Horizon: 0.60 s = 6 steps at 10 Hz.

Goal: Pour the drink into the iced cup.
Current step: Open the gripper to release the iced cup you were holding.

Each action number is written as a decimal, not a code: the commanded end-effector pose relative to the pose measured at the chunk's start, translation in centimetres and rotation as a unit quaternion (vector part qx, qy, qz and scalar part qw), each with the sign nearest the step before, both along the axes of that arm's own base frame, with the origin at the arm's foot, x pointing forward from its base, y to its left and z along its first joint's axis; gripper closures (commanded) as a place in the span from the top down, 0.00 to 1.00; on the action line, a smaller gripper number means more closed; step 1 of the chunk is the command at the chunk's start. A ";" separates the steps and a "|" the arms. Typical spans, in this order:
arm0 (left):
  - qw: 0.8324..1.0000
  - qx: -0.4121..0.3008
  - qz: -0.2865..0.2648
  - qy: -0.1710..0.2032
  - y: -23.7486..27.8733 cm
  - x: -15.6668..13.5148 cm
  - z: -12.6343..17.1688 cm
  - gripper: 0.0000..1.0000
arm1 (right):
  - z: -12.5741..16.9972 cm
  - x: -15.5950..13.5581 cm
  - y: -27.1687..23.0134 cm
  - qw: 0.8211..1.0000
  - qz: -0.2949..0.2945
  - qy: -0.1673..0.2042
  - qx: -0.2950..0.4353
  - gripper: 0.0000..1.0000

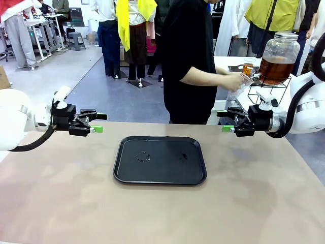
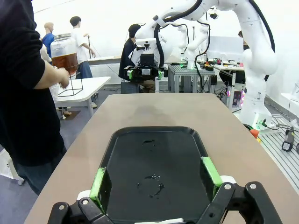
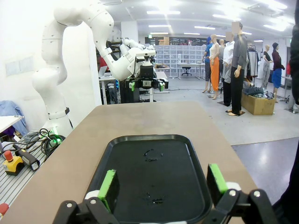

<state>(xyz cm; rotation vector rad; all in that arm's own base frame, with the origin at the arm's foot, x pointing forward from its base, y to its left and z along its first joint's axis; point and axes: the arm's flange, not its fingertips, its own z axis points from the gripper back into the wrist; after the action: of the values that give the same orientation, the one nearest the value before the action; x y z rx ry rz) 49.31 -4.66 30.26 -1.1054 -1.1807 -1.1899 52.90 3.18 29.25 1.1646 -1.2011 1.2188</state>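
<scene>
We wait, both grippers apart and empty.
Person's hand seemingly fills a cup at the far-right jar; drink could overflow.

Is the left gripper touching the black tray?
Apart. The front view shows the left gripper hovering open above the table, well left of the tray.

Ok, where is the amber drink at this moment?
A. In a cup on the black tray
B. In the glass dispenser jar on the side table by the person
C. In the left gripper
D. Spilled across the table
B: the drink sits inside the glass dispenser jar, beside the person's hand.
</scene>
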 end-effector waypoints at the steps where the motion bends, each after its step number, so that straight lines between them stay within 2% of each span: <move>1: 1.000 -0.002 0.009 0.000 -0.2 0.1 0.2 1.00 | 0.4 0.4 0.2 1.000 0.001 0.001 -0.004 1.00; 6: 1.000 -0.002 0.009 0.000 -0.2 0.1 0.2 1.00 | 0.4 0.4 0.2 1.000 0.001 0.001 -0.004 1.00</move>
<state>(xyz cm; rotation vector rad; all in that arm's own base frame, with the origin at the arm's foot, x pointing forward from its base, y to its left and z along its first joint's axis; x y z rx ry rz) 49.31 -4.66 30.26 -1.1054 -1.1807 -1.1899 52.90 3.18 29.25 1.1646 -1.2010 1.2188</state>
